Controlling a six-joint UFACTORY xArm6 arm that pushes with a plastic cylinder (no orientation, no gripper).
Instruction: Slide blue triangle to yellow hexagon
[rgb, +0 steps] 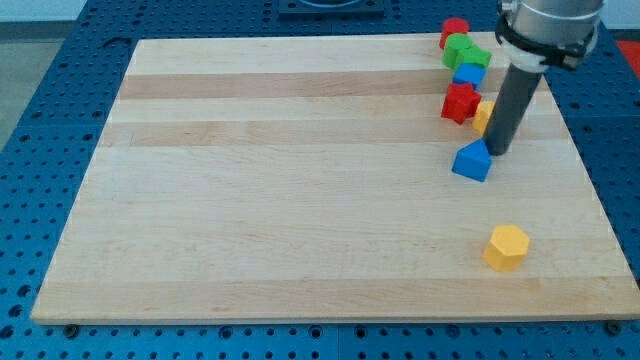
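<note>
My tip (497, 152), with no claw to report, touched the blue triangle block (472, 161); the yellow hexagon block (506, 247) lay well apart, most travel remaining.

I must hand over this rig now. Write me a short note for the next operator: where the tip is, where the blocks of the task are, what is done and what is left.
Tip: my tip sits at the upper right edge of the blue triangle, apparently touching it.
Task blocks: the blue triangle lies in the board's right half; the yellow hexagon lies below it, slightly to the view's right, with bare board between them.
Other blocks: a cluster of red, green, blue and yellow blocks sits near the top right corner.
Done: tip is beside the triangle.
Left: push the triangle down the view to the hexagon.
</note>
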